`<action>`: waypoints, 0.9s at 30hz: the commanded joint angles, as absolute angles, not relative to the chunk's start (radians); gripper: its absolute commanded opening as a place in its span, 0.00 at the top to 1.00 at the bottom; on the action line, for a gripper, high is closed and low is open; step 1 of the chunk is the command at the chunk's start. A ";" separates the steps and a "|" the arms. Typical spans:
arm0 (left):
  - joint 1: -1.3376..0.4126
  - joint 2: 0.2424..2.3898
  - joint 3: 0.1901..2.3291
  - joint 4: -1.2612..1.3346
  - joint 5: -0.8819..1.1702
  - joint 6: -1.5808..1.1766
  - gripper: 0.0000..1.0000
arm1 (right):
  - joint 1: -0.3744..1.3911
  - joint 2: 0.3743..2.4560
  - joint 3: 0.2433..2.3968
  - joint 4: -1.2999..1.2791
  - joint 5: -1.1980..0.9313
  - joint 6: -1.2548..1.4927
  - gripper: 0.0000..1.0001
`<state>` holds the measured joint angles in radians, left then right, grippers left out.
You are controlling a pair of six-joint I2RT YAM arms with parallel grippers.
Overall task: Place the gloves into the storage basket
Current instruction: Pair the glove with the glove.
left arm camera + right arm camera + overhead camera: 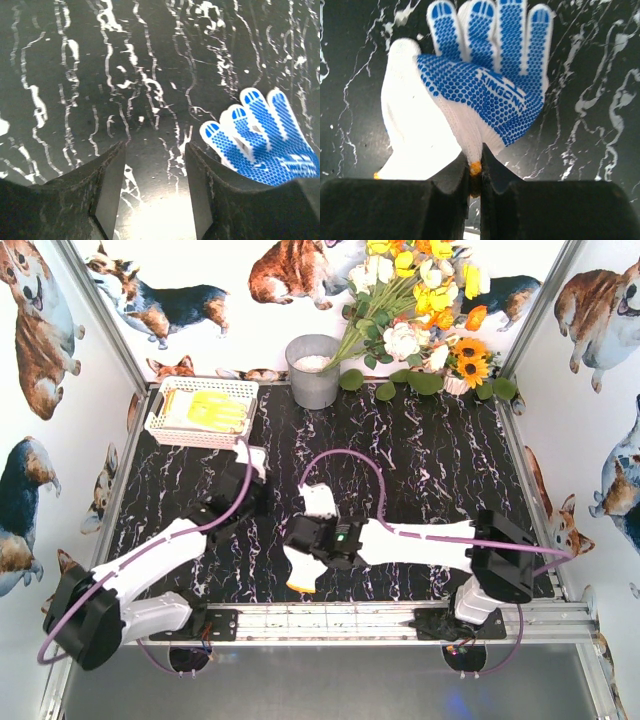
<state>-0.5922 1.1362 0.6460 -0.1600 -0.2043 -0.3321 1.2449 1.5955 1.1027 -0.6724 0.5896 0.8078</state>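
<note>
Near edge: right gripper point(476, 172) pinched tight on orange cuff of blue-dotted glove point(485, 95), glove fingers fanned away from it. Plain white part point(410, 130) right beside is same glove, around middle of table point(450, 470). Bit further: left gripper point(155, 150) jaws apart, nothing between, just marble. Far left corner: storage basket point(160, 425), yellow-palmed gloves point(215, 410) lying flat inside. Next to it grey bucket point(313, 380), something white in it, can't tell what.
</note>
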 commanded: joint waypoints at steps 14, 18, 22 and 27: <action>-0.543 0.902 0.743 -0.548 -0.144 -0.469 0.39 | 1.296 1.626 1.312 -0.838 0.530 1.057 0.34; -0.542 0.858 0.798 -0.590 -0.073 -0.509 0.35 | 1.322 1.559 1.302 -0.938 0.504 1.179 0.15; -0.541 0.883 0.796 -0.585 0.006 -0.501 0.32 | 1.354 1.477 1.246 -1.010 0.478 1.293 0.15; -0.541 0.898 0.679 -0.509 0.218 -0.563 0.32 | 1.399 1.371 1.137 -1.110 0.588 1.483 0.18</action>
